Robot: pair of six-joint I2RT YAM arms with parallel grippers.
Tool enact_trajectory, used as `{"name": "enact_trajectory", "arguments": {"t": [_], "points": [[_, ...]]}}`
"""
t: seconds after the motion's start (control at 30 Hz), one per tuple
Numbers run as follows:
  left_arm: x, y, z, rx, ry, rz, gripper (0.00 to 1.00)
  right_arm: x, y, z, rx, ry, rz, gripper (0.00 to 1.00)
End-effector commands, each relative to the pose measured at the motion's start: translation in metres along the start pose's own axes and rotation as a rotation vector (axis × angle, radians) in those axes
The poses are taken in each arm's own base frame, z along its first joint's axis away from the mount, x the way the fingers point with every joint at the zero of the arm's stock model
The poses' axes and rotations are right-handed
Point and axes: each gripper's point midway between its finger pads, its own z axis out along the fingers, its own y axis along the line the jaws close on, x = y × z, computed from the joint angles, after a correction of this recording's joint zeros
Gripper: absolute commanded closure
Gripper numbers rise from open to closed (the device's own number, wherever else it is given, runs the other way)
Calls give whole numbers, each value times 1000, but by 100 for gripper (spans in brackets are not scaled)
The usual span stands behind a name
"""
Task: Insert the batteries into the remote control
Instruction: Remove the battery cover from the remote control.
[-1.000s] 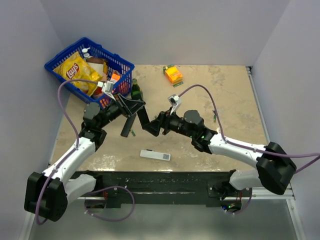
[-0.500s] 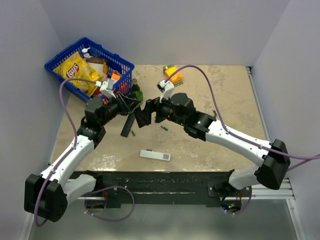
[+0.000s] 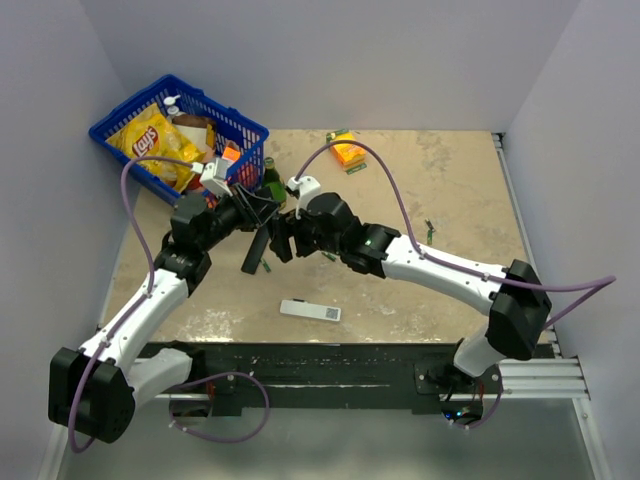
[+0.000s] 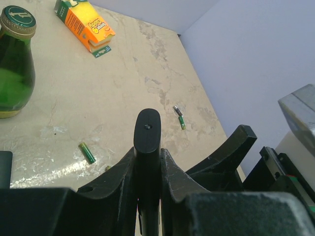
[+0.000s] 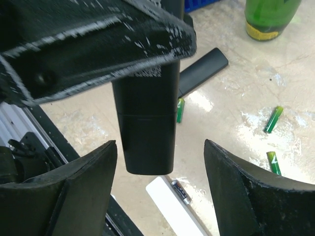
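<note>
My left gripper [image 3: 260, 225] is shut on the black remote control [image 3: 257, 247] and holds it tilted above the table; its end sticks up between the fingers in the left wrist view [image 4: 147, 132]. My right gripper [image 3: 283, 241] is open right beside it. In the right wrist view the remote's lower end [image 5: 147, 123] hangs between the spread jaws of the right gripper [image 5: 160, 147], touching neither. Green batteries lie loose on the table [image 3: 328, 257], [image 3: 267, 266], [image 5: 273, 119], [image 5: 180, 109], [image 4: 88, 153], [image 4: 179, 117].
A green bottle [image 3: 270, 180] stands just behind the grippers. A flat white remote [image 3: 310, 311] lies near the front edge. An orange box [image 3: 346, 150] sits at the back, a blue basket [image 3: 250, 128] of groceries at the back left. A black flat strip [image 5: 203, 70] lies on the table.
My right arm has turned, and its gripper, still beside the remote, has closed a little. My left gripper has shifted only slightly and still holds the remote.
</note>
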Motion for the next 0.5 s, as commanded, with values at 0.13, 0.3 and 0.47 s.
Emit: {"name": "enact_trajectory", "arguments": {"t": [0.13,0.3,0.47], "points": [[-23,-13,2,28,-55,37,100,-42,14,-4,-6,-113,-22,27],[-22,-12,2,29,-51,35,100,-43,13,0,7,-114,-24,30],[-21,-14,2,35,-46,35,100,-45,14,3,4,-121,-22,34]]}}
